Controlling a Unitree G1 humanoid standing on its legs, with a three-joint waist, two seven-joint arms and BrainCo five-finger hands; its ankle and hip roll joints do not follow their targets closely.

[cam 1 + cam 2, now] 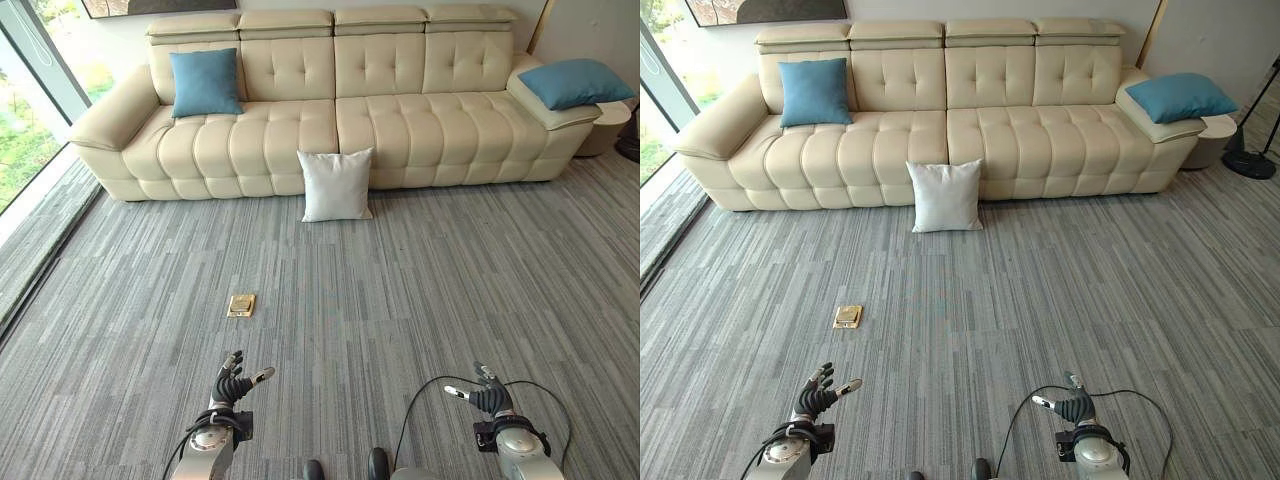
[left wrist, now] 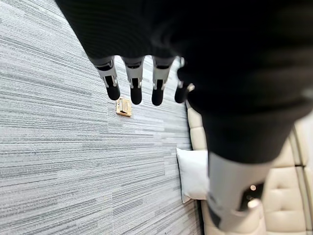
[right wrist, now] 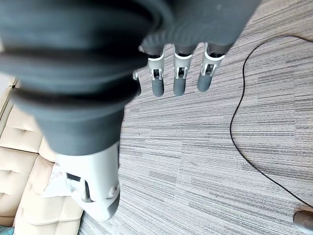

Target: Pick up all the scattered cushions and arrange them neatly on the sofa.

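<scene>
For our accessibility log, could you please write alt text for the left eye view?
A white cushion stands on the grey carpet, leaning against the front of a cream sofa; one blue cushion sits upright on the sofa's left seat, another blue cushion lies on its right armrest. Nearer, the left hand and right hand hang open and empty, a brass floor socket ahead.

We find no readable text, label, number or sign here: the sofa [image 1: 340, 110], the cushions, the carpet [image 1: 420, 290] and the small brass floor plate [image 1: 241, 305] all carry no legible print
</scene>
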